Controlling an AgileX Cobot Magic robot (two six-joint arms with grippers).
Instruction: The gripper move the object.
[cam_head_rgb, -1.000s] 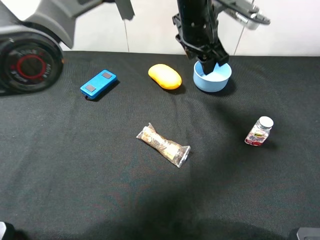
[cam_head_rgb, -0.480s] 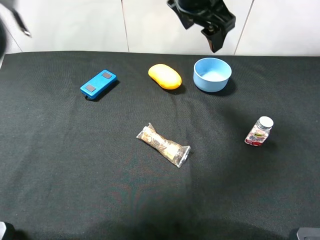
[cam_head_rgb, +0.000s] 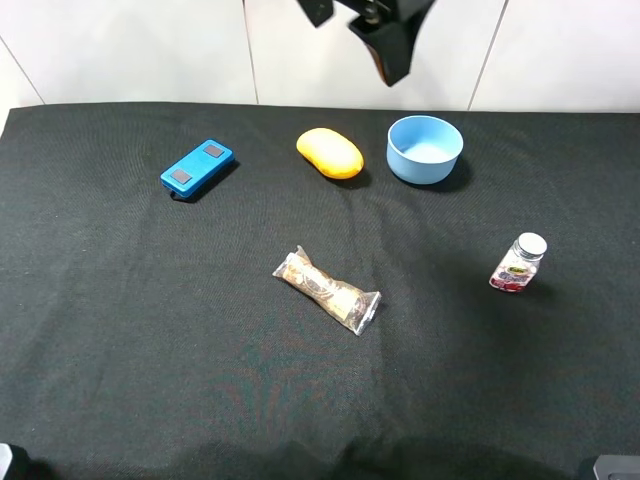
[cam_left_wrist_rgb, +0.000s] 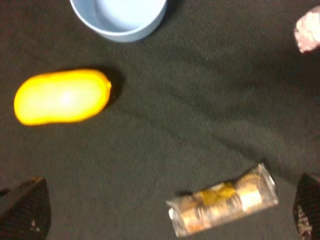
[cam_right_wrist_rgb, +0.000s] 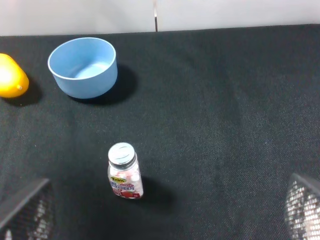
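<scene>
Left gripper (cam_head_rgb: 385, 45) raised high above the back of the worktop (cam_head_rgb: 150, 330), dark and blurred at the top edge of the overhead view, clear of everything below. In its own wrist view, only the two finger tips (cam_left_wrist_rgb: 27, 212) visible at the opposite lower corners, spread wide, nothing between them, nothing touched: released. Exact gap hard to judge from above because of the blur.

Right gripper (cam_right_wrist_rgb: 160, 220) likewise seen only as two mesh-patterned tips at the corners of its wrist view, set far apart, empty, held high, out of the overhead view and well away from the small bottle (cam_head_rgb: 519, 263).

Light blue bowl (cam_head_rgb: 425, 149) upright on the black worktop near the back edge, right of centre in the overhead view, open side up, free of any grip. Yellow oval object (cam_head_rgb: 330, 153) just beside it on the left, not touching. Blue rectangular device (cam_head_rgb: 196, 167) further left, well apart. Clear-wrapped snack pack (cam_head_rgb: 328, 291) lying slantwise near the middle of the worktop. Small bottle with a white cap and red contents standing upright to the right, well apart from the bowl.
</scene>
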